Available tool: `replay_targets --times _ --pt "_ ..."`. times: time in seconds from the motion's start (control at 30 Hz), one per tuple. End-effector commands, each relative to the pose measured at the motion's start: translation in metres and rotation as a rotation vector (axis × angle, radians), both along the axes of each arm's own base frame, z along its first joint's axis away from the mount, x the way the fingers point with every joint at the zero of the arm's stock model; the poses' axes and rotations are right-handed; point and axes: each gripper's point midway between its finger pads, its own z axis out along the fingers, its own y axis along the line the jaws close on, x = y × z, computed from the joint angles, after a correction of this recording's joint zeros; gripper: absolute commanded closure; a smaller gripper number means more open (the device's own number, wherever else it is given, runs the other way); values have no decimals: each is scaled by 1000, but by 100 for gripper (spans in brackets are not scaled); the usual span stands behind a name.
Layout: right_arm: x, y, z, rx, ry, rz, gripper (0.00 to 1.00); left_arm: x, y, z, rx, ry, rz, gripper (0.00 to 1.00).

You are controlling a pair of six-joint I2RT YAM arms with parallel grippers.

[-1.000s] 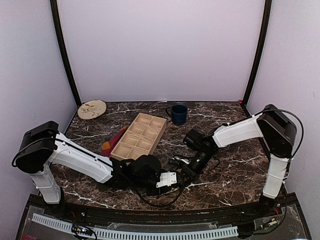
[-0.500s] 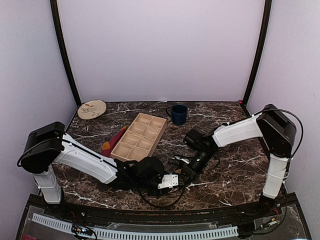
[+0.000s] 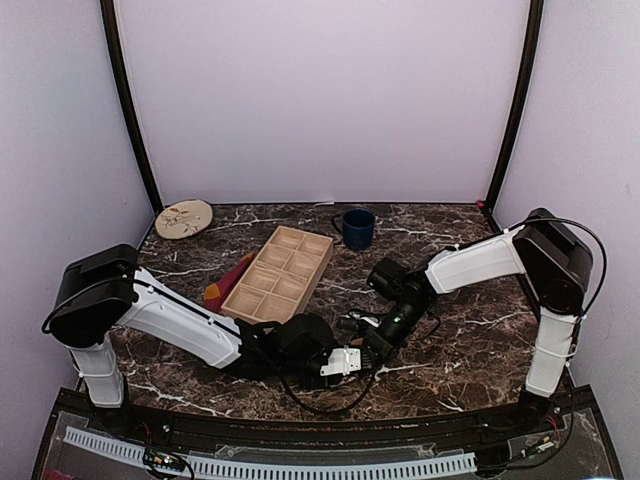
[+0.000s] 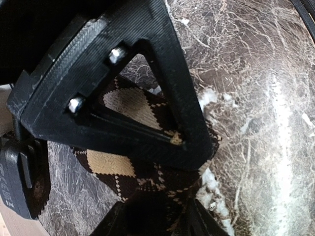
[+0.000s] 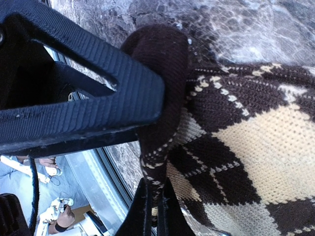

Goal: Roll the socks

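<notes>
The argyle sock (image 5: 236, 123) lies at the near middle of the bench (image 3: 470, 340). The right pincer (image 5: 155, 152) is clamped on its folded edge, and the left pincer (image 4: 167, 187) straddles it half apart, grip unclear. A tight roll likely needs the right holding that edge taut while the left turns fabric evenly.

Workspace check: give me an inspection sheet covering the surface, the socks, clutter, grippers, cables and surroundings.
Surface: dark veined marble table.
Job's things: argyle sock lies between the two grippers; striped sock lies beside the wooden tray, untouched.
Clutter: wooden tray with empty compartments, blue mug, plate.
Grippers: right gripper shut on the argyle sock's folded edge; left gripper over the same sock, grip unclear.
Cables: black cable loops at the near edge.
Surroundings: plain pale walls, black corner posts.
</notes>
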Motion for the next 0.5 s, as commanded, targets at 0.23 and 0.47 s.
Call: replay_targets --times 0.23,0.47 --pt "-4 -1 0 13 33 8 100 -5 -3 -15 50 39 -34 64" --pt "-3 -2 0 8 34 4 100 -5 -1 -24 91 65 -39 89"
